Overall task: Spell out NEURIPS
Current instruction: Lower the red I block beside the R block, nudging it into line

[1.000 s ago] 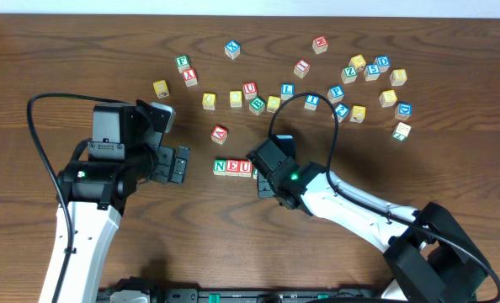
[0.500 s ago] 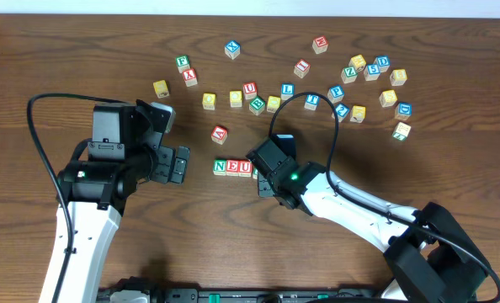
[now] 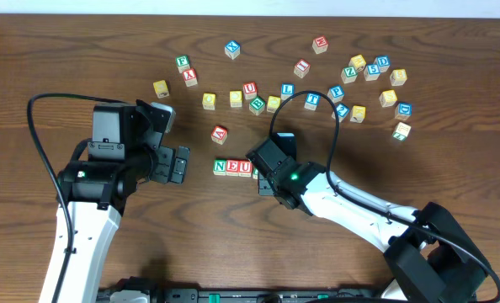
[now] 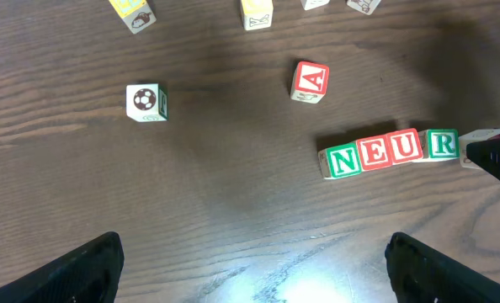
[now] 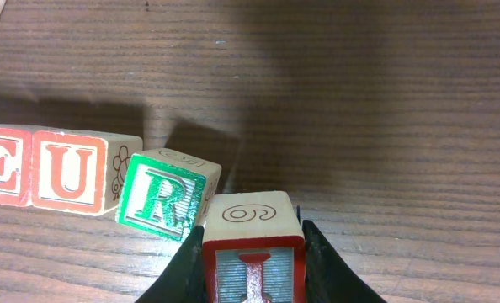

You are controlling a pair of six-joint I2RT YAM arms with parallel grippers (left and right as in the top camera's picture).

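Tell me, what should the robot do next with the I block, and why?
Probably ease the I cube flush against the R cube before letting go. The right gripper is shut on the I cube right beside the R cube, which ends the row and sits a bit crooked.

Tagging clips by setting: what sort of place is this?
Likely a robotics lab bench: left arm and right arm at a wood table, letter cubes scattered on it.
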